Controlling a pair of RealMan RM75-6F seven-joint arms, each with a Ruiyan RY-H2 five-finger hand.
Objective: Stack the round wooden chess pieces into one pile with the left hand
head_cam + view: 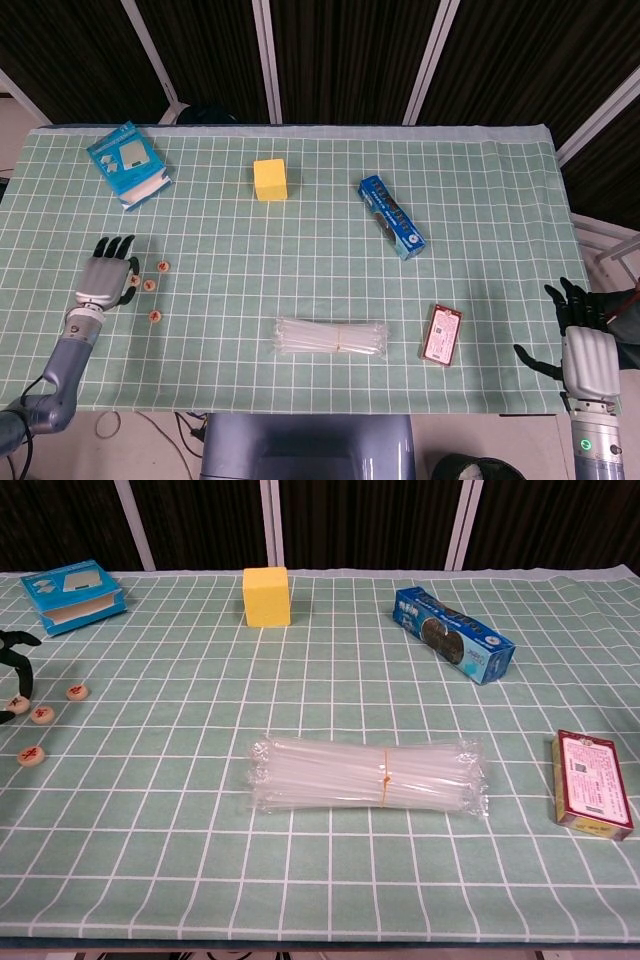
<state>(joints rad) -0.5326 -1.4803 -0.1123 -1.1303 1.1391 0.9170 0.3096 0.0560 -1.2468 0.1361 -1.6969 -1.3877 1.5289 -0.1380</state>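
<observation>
- Head view: the fingers (112, 246) of the left hand (103, 277) are spread and point up the table; whether they grip the chess piece at their tips I cannot tell.
- Three round wooden chess pieces (148, 285) show just right of that hand, apart from one another, none stacked.
- The right hand (584, 348) hangs off the table's right edge, fingers apart, holding nothing.
- Elsewhere on the green checked cloth (320, 230) lie a blue box (128, 164), a yellow block (270, 180), a blue biscuit pack (391, 216), a bundle of clear straws (331, 338) and a red packet (442, 334).
- Chest view: only dark fingertips (18, 660) of the left hand show at the left edge, touching one piece (16, 704).
- Three more pieces lie nearby, separate and flat.
</observation>
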